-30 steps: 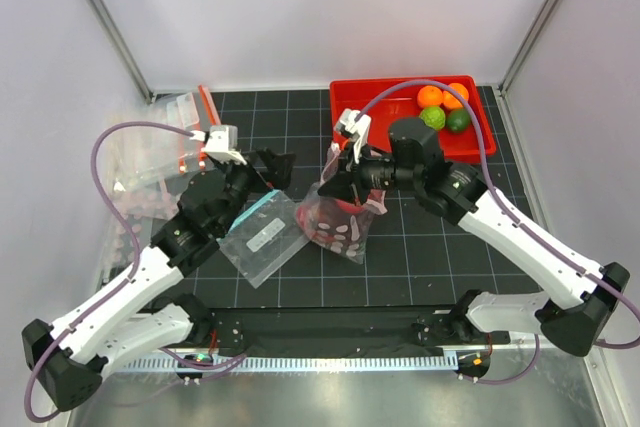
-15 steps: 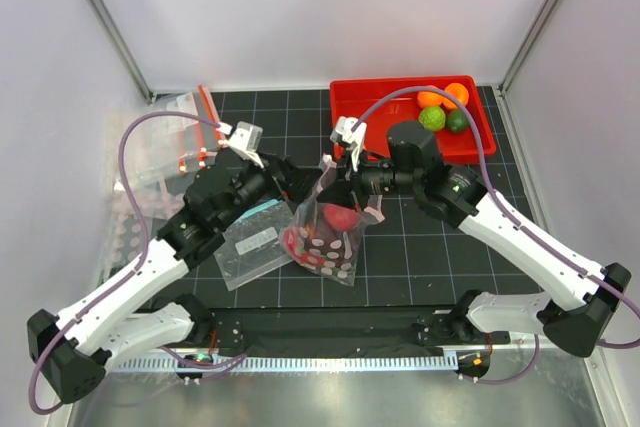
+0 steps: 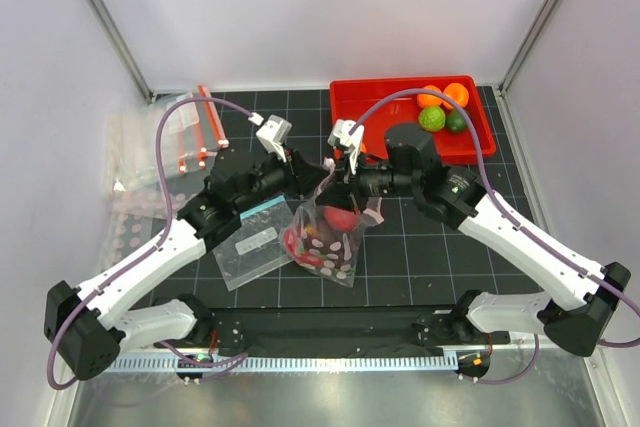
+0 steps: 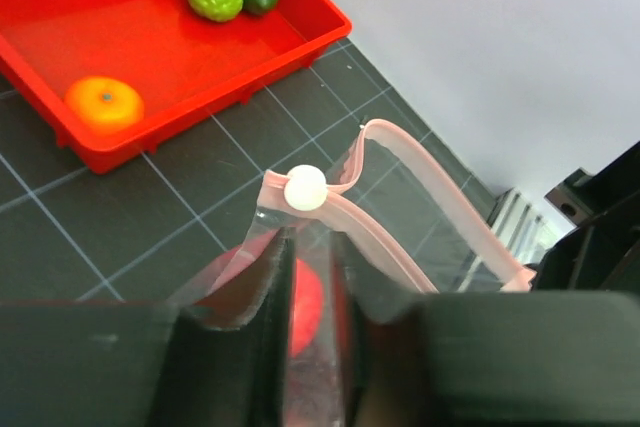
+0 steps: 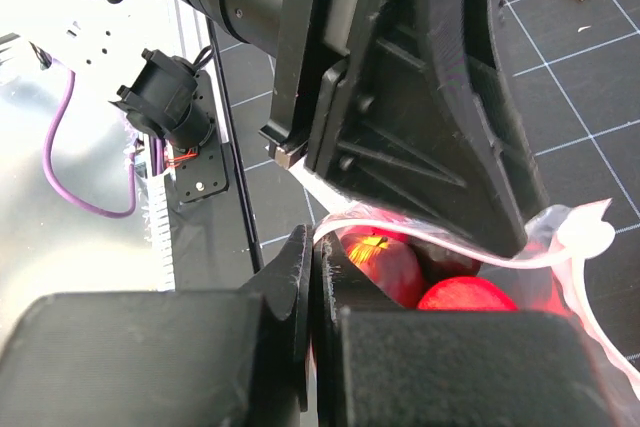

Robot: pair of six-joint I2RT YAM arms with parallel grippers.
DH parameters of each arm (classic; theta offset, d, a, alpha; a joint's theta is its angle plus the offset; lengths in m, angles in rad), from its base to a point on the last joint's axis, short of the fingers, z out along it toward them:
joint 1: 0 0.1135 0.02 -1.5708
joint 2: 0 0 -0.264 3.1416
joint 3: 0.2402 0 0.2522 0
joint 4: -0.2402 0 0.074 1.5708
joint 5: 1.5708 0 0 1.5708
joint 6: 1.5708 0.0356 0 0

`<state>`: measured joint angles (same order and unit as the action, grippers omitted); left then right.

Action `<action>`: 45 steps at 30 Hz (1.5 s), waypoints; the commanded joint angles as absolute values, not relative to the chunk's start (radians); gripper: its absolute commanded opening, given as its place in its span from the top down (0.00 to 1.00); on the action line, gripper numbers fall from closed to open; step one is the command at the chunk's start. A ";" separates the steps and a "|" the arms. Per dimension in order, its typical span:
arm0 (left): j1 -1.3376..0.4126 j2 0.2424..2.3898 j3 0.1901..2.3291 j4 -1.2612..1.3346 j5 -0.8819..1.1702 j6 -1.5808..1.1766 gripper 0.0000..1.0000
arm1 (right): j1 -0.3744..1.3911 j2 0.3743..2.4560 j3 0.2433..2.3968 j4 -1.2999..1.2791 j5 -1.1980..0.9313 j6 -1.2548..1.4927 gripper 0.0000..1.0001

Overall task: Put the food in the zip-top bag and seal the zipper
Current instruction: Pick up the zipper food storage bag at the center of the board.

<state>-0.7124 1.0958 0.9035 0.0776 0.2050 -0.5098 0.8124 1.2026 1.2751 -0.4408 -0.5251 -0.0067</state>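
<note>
The zip-top bag (image 3: 328,242), clear with white dots, hangs upright over the mat with the food inside. A red round fruit (image 3: 341,219) shows through the film. My right gripper (image 3: 345,189) is shut on the bag's rim, and the pink zipper (image 5: 420,237) runs into its closed jaws (image 5: 318,247) above the red fruits (image 5: 385,259). My left gripper (image 3: 318,175) is at the mouth's other end. Its jaws (image 4: 312,247) stand narrow but do not yet grip the bag, just below the white slider (image 4: 306,187) on the zipper (image 4: 420,247).
A red tray (image 3: 400,99) at the back right holds oranges and green fruits (image 3: 432,117). A plain clear bag with a white label (image 3: 252,242) lies flat left of the dotted bag. Spare bags (image 3: 175,142) are piled at the far left.
My left arm swung right from beside the labelled bag to the dotted bag's mouth, and its jaws narrowed from wide open. The right gripper kept its hold.
</note>
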 commanded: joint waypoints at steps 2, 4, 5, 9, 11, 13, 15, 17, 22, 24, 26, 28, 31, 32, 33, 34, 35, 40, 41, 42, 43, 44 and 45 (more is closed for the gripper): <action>-0.715 1.088 0.950 0.074 0.247 -0.485 0.87 | 0.824 1.192 1.282 -0.380 -0.522 -0.023 0.99; -0.715 1.075 0.950 0.064 0.226 -0.482 1.00 | 0.825 1.189 1.281 -0.380 -0.519 -0.023 0.99; -0.715 1.071 0.946 0.063 0.212 -0.480 1.00 | 0.825 1.187 1.279 -0.379 -0.515 -0.021 0.99; -0.715 1.040 0.934 0.040 0.112 -0.486 0.78 | 0.828 1.184 1.273 -0.374 -0.514 -0.023 0.99; -0.713 1.023 0.928 0.020 0.040 -0.488 0.48 | 0.827 1.180 1.273 -0.374 -0.514 -0.023 0.99; -0.707 1.019 0.930 0.003 0.028 -0.483 0.20 | 0.827 1.177 1.272 -0.376 -0.514 -0.026 0.99; -0.698 1.016 0.928 0.003 0.029 -0.477 0.09 | 0.827 1.174 1.270 -0.374 -0.518 -0.026 0.99; -0.678 1.014 0.913 0.018 0.052 -0.471 0.06 | 0.827 1.166 1.266 -0.370 -0.531 -0.026 0.99; -0.591 1.028 0.850 0.162 0.216 -0.518 0.03 | 0.828 1.144 1.253 -0.373 -0.528 -0.041 0.99; -0.548 1.045 0.812 0.268 0.334 -0.546 0.03 | 0.828 1.140 1.249 -0.379 -0.526 -0.048 0.99; -0.525 1.054 0.798 0.325 0.397 -0.567 0.02 | 0.827 1.131 1.241 -0.383 -0.526 -0.054 0.99; -0.503 1.072 0.778 0.414 0.492 -0.574 0.01 | 0.827 1.118 1.220 -0.376 -0.532 -0.060 0.99; -0.502 1.123 0.788 0.495 0.622 -0.571 0.00 | 0.828 1.111 1.203 -0.368 -0.546 -0.080 0.99; -0.500 1.135 0.788 0.511 0.643 -0.566 0.00 | 0.827 1.111 1.200 -0.367 -0.548 -0.087 0.99; -0.488 1.149 0.784 0.556 0.666 -0.569 0.00 | 0.827 1.111 1.200 -0.367 -0.546 -0.090 0.99; -0.482 1.163 0.778 0.587 0.713 -0.577 0.01 | 0.827 1.111 1.195 -0.367 -0.548 -0.095 0.99; -0.473 1.195 0.764 0.619 0.748 -0.593 0.01 | 0.827 1.108 1.192 -0.364 -0.548 -0.100 0.99; -0.451 1.293 0.756 0.864 0.891 -0.729 0.06 | 0.827 1.092 1.163 -0.339 -0.558 -0.113 0.99; -0.449 1.301 0.761 0.858 0.891 -0.729 0.07 | 0.827 1.089 1.161 -0.336 -0.557 -0.114 0.99; -0.445 1.313 0.765 0.838 0.884 -0.724 0.07 | 0.827 1.089 1.160 -0.337 -0.557 -0.114 0.99; -0.440 1.319 0.765 0.831 0.881 -0.718 0.08 | 0.827 1.088 1.158 -0.337 -0.560 -0.112 0.99; -0.439 1.327 0.767 0.833 0.885 -0.722 0.07 | 0.827 1.088 1.157 -0.336 -0.560 -0.113 0.99; -0.439 1.347 0.772 0.845 0.899 -0.729 0.07 | 0.827 1.085 1.154 -0.334 -0.558 -0.114 0.99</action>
<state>-0.4488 1.3304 0.7479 0.7315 0.8223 -0.6945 0.8192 1.1168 1.1595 -0.3866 -0.5392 -0.0963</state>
